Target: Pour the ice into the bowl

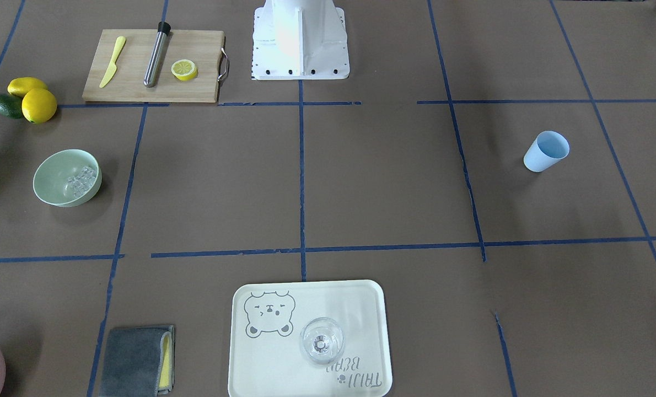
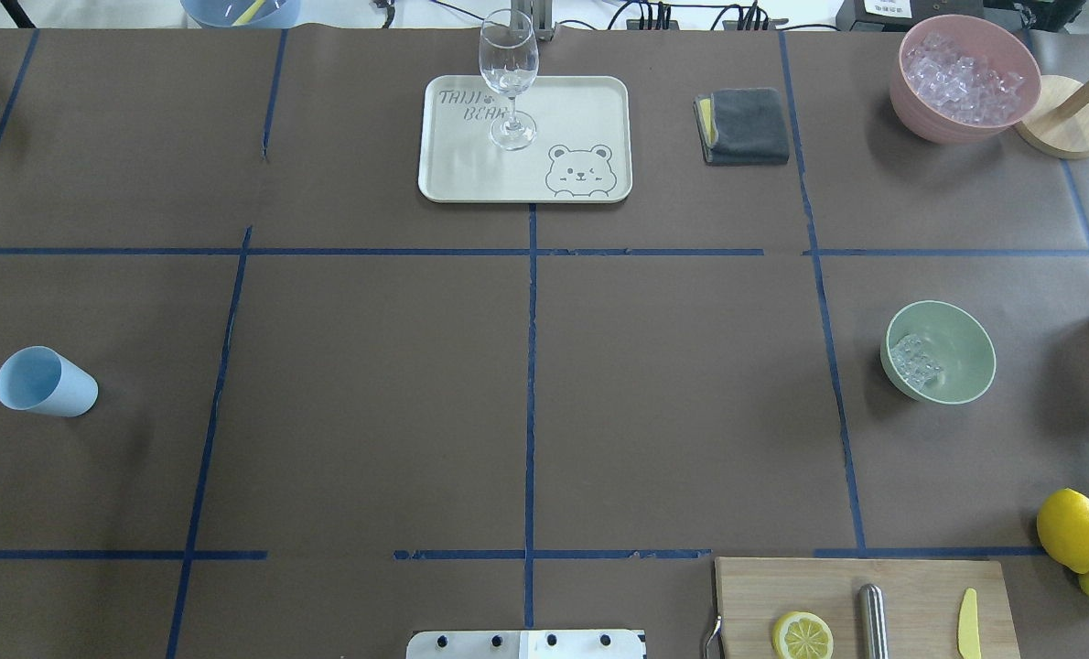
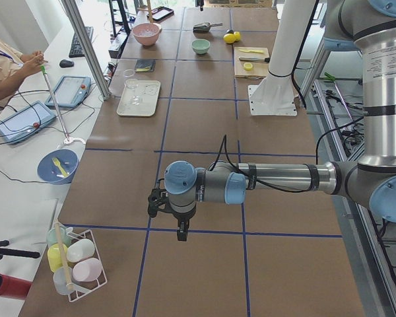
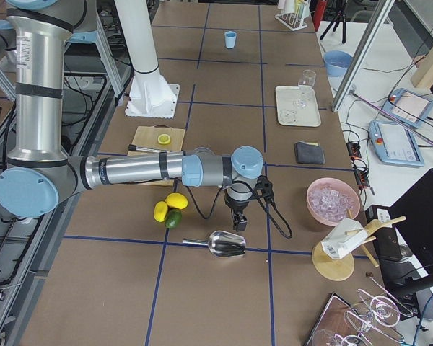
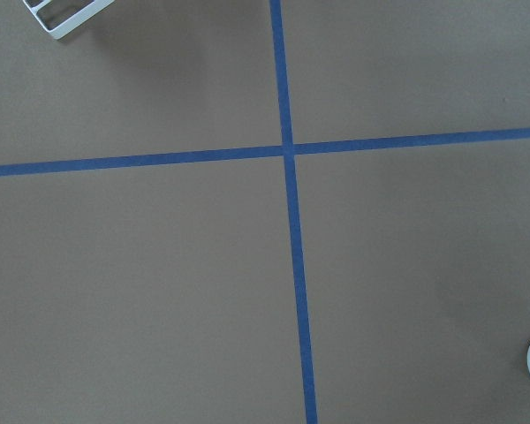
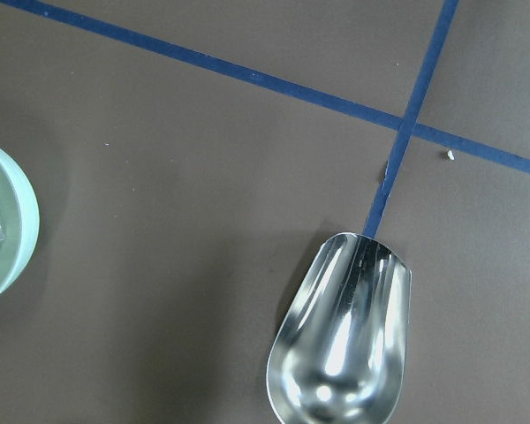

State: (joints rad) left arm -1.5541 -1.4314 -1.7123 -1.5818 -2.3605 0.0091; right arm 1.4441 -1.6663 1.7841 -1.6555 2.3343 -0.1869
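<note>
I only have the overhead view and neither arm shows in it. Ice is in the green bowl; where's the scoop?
Observer: The scoop lies empty on the table, near the bowl but apart from it.
Operator: Is the right arm holding it?
Observer: Seemingly not; the right gripper hangs just over it.
Operator: And the left?
Observer: The left gripper hangs above a blue tape crossing, near a wire rack of cups.
</note>
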